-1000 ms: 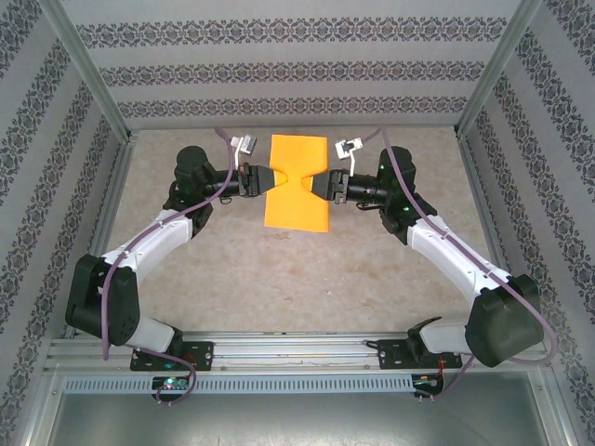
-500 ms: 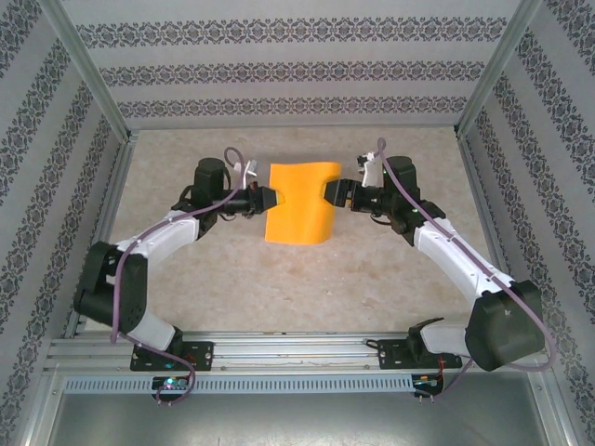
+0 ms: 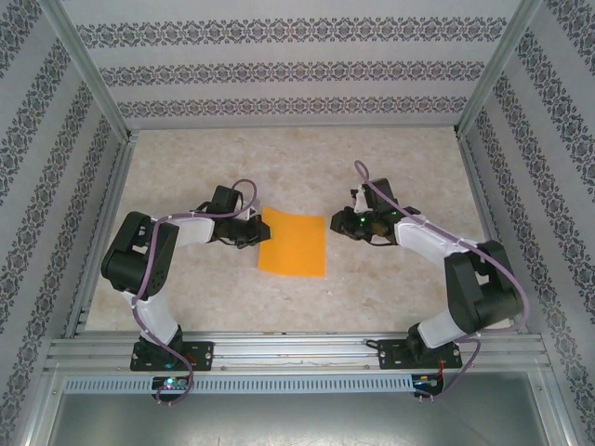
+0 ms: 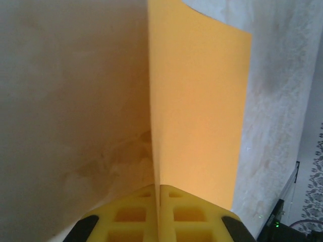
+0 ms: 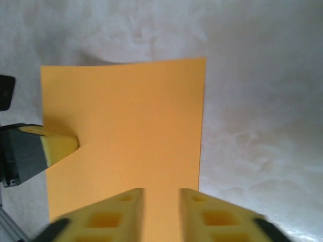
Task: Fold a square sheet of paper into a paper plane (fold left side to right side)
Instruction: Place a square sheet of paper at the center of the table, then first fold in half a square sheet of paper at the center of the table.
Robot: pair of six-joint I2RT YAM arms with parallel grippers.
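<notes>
Orange square sheet of paper (image 3: 294, 243) on a speckled bench (image 3: 390, 288), left claw (image 4: 159, 190) pinching its left edge, right claw (image 5: 161, 195) slightly spread at its right edge

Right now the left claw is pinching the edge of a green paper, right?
Not green: the paper is orange. The rest is right: the left wrist view shows the left claw shut on its edge.

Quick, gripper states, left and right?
Left gripper: closed, pinching the square sheet of paper at its edge.
Right gripper: open, fingers apart, holding nothing.
</notes>
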